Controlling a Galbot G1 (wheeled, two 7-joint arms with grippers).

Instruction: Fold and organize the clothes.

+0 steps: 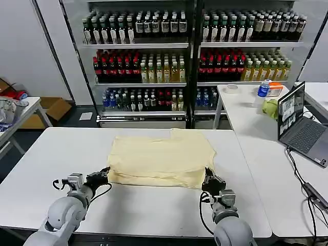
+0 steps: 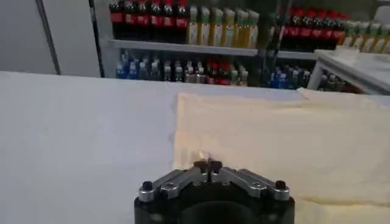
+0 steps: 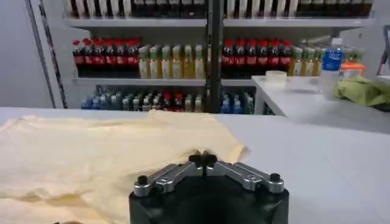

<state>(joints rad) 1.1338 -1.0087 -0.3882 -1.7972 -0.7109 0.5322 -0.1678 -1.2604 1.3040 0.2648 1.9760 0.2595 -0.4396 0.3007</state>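
The clothes are one pale cream-yellow garment lying flat on the white table, with a doubled layer along its near edge. At the garment's near-left corner, my left gripper is shut on the fabric edge. The left wrist view has its fingertips pressed together with a small pucker of the cloth between them. My right gripper is at the near-right corner. In the right wrist view it is also shut, pinching the cloth.
Shelves of bottles stand behind the table. A second white table on the right carries a laptop, a blue-capped bottle and a green cloth. A small table with a cloth pile stands at far left.
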